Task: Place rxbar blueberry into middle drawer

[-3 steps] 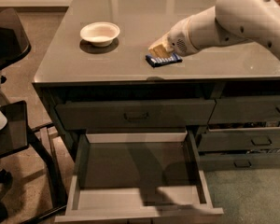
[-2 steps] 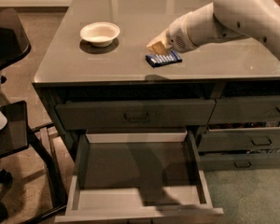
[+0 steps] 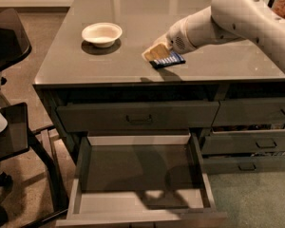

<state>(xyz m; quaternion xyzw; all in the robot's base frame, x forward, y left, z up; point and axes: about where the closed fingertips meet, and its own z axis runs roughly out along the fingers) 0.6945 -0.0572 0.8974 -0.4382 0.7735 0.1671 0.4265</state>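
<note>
The bowl (image 3: pixel 101 33) sits on the bench (image 3: pixel 109 65), toward its left rear. The bar (image 3: pixel 171 60) lies flat on the bench to the right of the bowl and nearer the front edge, its dark blue wrapper angled so that its left end is slightly nearer the front edge.

The hand (image 3: pixel 156 52) is down at the bar's bowl-side end, its tan tip over or against the wrapper. The hand is spread, not pinching the bar. The white arm (image 3: pixel 237 18) reaches in from the far right, well away from the bowl, and slopes down to the hand.

Below the bowl, under the bench front, the top drawer (image 3: pixel 137 117) is shut, with a recessed handle in its middle. Beneath that, the middle drawer (image 3: pixel 133 165) is pulled far out toward the camera, its pale walls and floor in view, with a shadow across the floor. To the right of the middle drawer are 2 narrower drawers (image 3: pixel 256 144), the upper one slightly ajar.

Left of the bowl, off the bench, stands a dark chair (image 3: pixel 4 37).
</note>
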